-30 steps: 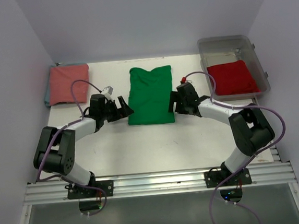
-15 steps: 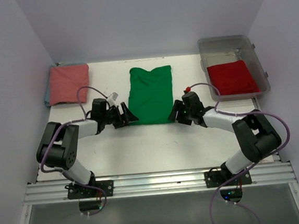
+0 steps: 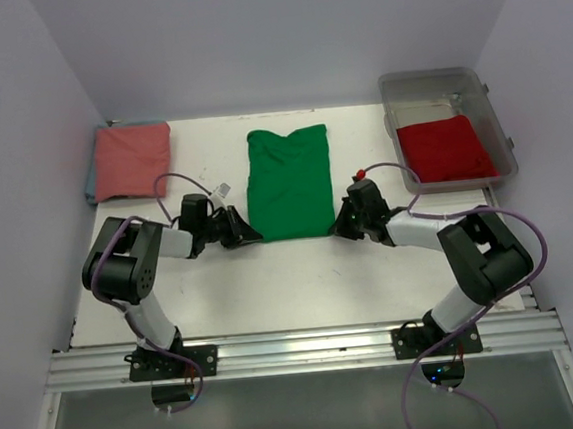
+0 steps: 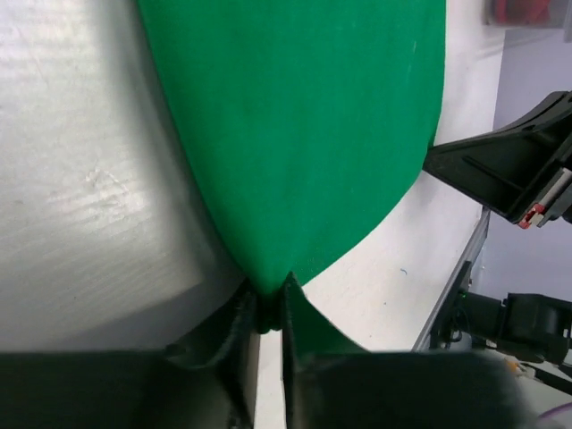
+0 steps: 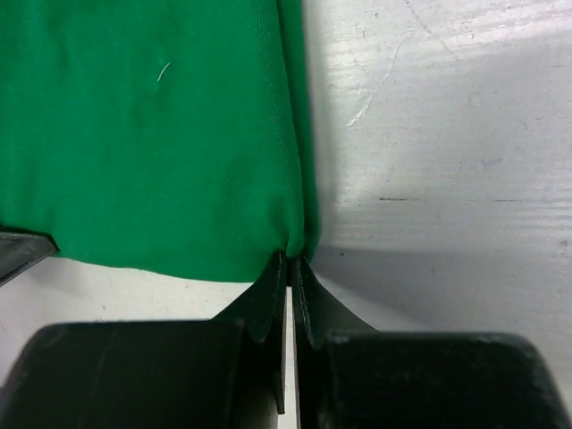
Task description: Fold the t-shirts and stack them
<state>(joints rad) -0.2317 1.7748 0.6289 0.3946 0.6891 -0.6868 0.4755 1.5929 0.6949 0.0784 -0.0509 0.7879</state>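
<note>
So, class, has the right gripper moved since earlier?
Yes. The right gripper moved toward the near edge, away from the bin, now gripping the green shirt.

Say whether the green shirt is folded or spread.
Folded lengthwise: the green shirt is a narrow strip with no sleeves showing; left gripper and right gripper pinch its near corners.

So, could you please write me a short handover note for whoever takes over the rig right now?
Left gripper: shut on the near left corner of the green t-shirt.
Right gripper: shut on its near right corner.
The green t-shirt lies flat at the middle of the table; the pink t-shirt is at the far left; the red t-shirt is in the clear bin, far right.
Done: the pink one looks folded.
Left: fold the green, stack it, then the red.
</note>
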